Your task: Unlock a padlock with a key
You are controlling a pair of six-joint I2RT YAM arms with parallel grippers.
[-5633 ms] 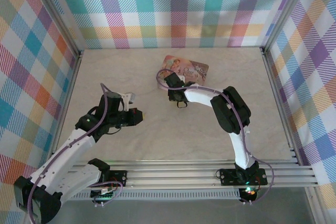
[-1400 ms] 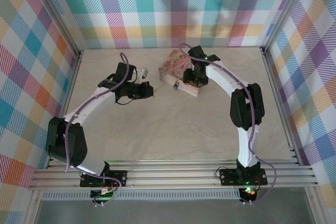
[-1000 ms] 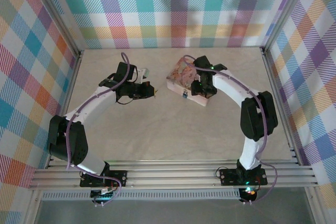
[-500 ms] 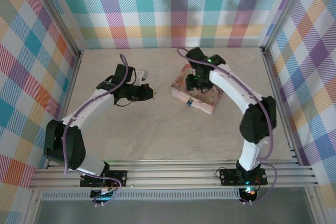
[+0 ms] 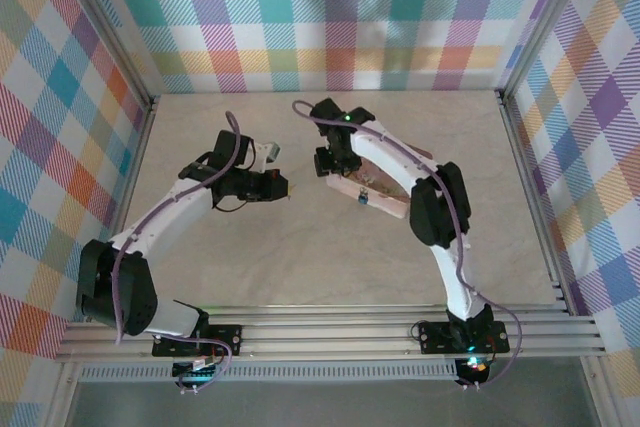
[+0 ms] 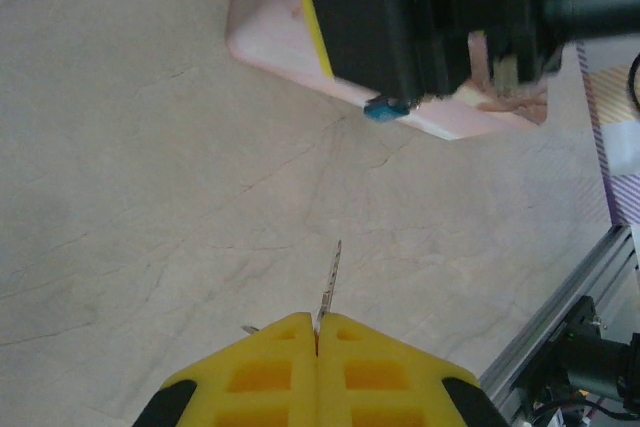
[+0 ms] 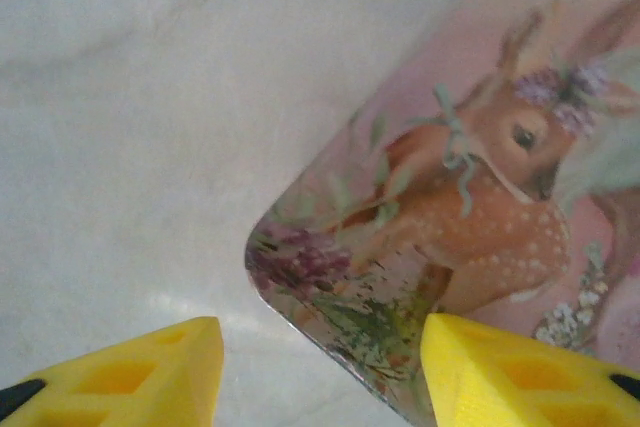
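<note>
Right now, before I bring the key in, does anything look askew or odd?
The pink box lies skewed to the table's edges, its teal padlock close under the right arm. The shut left gripper pinches the key only by its end.

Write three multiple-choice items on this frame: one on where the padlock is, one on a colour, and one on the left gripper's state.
1. Where is the padlock?
A. At the edge of the pink box
B. On bare table beside the rail
C. Clamped between two fingers

2. What colour are the left gripper's fingers?
A. Red
B. Yellow
C. Green

3. What is the left gripper doing?
A. Standing open and empty
B. Shut on the padlock
C. Shut on the key

Answers:
1 A: the small blue lump sits against the box's side wall.
2 B: both fingers show yellow in the left wrist view.
3 C: the fingers meet, and the thin key sticks out from between them.
</note>
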